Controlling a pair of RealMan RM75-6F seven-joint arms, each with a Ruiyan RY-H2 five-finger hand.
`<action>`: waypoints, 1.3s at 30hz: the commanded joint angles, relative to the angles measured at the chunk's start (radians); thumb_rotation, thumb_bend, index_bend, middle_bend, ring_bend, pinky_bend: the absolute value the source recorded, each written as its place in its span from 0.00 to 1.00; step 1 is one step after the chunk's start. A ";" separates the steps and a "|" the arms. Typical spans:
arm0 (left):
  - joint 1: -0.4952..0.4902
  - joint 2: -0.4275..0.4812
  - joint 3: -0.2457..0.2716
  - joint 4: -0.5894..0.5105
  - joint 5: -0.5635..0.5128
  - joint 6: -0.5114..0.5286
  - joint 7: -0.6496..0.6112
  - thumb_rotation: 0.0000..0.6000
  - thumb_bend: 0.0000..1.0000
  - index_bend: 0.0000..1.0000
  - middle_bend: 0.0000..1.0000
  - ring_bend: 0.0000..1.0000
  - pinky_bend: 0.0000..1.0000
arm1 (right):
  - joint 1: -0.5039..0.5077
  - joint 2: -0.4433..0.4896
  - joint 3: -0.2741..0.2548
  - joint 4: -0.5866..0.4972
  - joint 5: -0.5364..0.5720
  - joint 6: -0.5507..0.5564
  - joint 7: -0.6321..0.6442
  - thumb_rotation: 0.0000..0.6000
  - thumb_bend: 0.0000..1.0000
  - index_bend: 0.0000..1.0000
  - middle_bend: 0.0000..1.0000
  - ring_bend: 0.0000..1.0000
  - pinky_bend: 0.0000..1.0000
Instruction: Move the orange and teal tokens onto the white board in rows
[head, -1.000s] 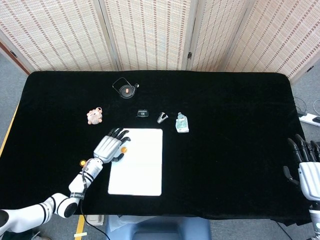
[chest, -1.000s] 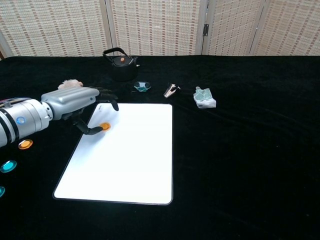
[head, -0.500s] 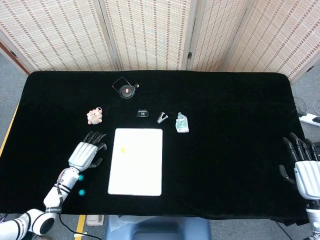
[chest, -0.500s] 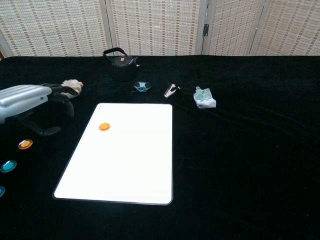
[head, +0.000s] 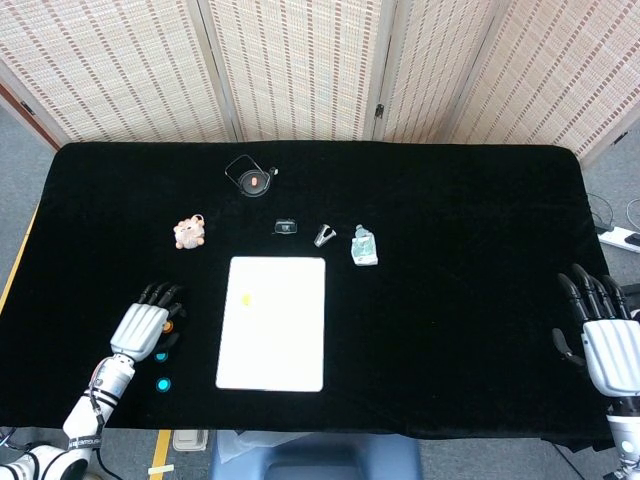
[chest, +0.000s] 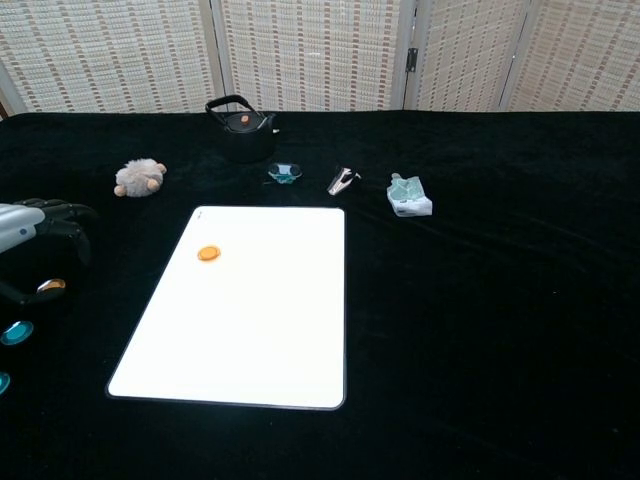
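Where kettle (chest: 240, 125) stands, plush toy (chest: 139, 177), clip (chest: 343, 181), all behind white board (chest: 260, 330).

Clutter row (head: 323, 236) beyond white board (head: 285, 345)

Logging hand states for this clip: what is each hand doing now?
Left hand: open, over an orange token, not holding it.
Right hand: open, holding nothing.

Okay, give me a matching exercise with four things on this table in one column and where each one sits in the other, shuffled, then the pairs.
Things:
1. black kettle
2. plush toy
3. orange token
4. crumpled packet

Places:
A. on the white board, near its far left corner
B. right of the metal clip
C. far side of the table, beyond the board
D. left of the board's far edge

Pairs: 1-C, 2-D, 3-A, 4-B
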 joint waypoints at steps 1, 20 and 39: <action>0.008 -0.008 -0.002 0.018 -0.010 -0.008 -0.006 1.00 0.42 0.42 0.11 0.02 0.00 | 0.000 -0.001 -0.001 0.001 0.001 -0.001 0.001 1.00 0.45 0.00 0.00 0.09 0.01; 0.021 -0.041 -0.019 0.093 -0.027 -0.050 -0.029 1.00 0.42 0.42 0.11 0.02 0.00 | -0.003 0.002 -0.002 -0.010 0.000 0.006 -0.012 1.00 0.45 0.00 0.00 0.08 0.01; 0.021 -0.042 -0.035 0.120 -0.008 -0.053 -0.055 1.00 0.48 0.50 0.11 0.03 0.00 | -0.007 -0.001 -0.004 -0.017 -0.002 0.012 -0.019 1.00 0.45 0.00 0.00 0.08 0.01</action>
